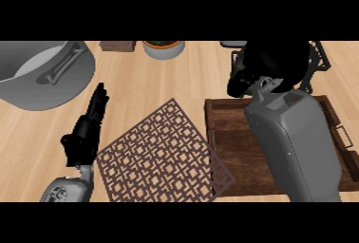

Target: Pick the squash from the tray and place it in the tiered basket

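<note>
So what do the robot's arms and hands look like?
Both forearms are smooth grey shells, rounded and shiny like plastic. The right forearm looks big and chunky. The left forearm has small dots on its casing. Each ends in a black hand: the left hand is slim and dark, the right hand a black shape. No cables show.

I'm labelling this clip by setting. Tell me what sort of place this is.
Probably a kitchen counter: a pale wooden countertop carrying a large grey metal pot, a brown lattice-patterned trivet mat and a dark wooden tray.
</note>
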You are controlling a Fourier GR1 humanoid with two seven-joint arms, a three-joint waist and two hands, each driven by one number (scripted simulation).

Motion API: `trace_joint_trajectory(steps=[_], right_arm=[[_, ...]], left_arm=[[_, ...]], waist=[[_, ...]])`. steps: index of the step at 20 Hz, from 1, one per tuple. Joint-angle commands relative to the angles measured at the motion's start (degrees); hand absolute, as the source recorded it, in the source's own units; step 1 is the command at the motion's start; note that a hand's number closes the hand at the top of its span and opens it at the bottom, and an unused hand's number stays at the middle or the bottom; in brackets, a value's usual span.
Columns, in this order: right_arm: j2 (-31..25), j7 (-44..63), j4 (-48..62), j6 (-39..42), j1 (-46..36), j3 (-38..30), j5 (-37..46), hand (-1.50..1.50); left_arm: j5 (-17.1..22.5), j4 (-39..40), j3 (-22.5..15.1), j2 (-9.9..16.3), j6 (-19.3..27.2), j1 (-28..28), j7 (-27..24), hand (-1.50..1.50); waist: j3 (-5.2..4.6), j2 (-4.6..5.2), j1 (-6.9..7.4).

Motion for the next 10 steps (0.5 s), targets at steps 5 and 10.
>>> trace_joint_trajectory(steps=[5,10], right_arm=[[1.2,5.0,-8.6,7.1,-5.9,-11.6,-2.6,1.5],[0.4,3.0,2.0,-0.3,-11.9,-16.2,-3.6,1.5]], left_arm=[[-0.7,-0.5,-1.8,-1.8,-0.3,1.8,-2.4,0.0],[-1.1,1.3,-0.6,-1.7,-0.2,-1.7,-1.0,0.0]], waist=[[0.11,0.58,1.2],[0.09,0.9,1.73]])
